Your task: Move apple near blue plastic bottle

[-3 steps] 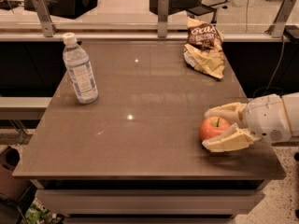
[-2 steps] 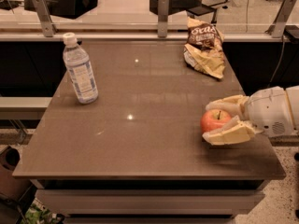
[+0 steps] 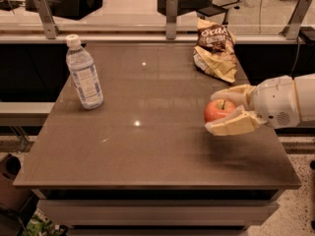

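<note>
The red-orange apple (image 3: 218, 110) sits between the two pale fingers of my gripper (image 3: 222, 111) at the right side of the brown table (image 3: 147, 146). The gripper is shut on the apple and holds it a little above the tabletop, with a shadow below it. The arm comes in from the right edge. The blue plastic bottle (image 3: 84, 74), clear with a white cap and pale label, stands upright at the far left of the table, well apart from the apple.
A brown and yellow chip bag (image 3: 213, 48) lies at the back right of the table, just behind the gripper. A rail with metal posts (image 3: 171, 14) runs along the table's far edge. The table's front edge is near.
The gripper has risen with the apple in it and shifted slightly left, off the tabletop. The bottle and the chip bag have not moved.
</note>
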`<state>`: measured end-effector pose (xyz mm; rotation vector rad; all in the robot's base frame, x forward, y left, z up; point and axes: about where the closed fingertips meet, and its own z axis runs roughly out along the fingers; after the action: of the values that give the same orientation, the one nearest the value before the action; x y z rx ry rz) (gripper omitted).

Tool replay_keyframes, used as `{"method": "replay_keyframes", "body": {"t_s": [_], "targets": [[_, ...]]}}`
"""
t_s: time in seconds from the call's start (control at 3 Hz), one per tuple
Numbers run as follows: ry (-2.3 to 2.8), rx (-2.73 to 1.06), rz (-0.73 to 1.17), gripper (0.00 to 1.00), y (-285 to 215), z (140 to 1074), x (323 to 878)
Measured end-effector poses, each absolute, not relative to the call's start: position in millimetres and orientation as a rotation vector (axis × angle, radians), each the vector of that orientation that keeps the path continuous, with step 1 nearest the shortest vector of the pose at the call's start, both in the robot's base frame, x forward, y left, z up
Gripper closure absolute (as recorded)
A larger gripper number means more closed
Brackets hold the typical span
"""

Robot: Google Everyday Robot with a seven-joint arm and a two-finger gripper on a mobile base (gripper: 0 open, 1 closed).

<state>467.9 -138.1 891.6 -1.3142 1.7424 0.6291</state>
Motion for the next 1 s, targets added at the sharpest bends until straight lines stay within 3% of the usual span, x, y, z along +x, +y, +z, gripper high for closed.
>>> {"method": "replay_keyframes", "body": {"t_s": [1.0], "targets": [[1.664,-1.283,0.600,1.00,-90,908,512]]}}
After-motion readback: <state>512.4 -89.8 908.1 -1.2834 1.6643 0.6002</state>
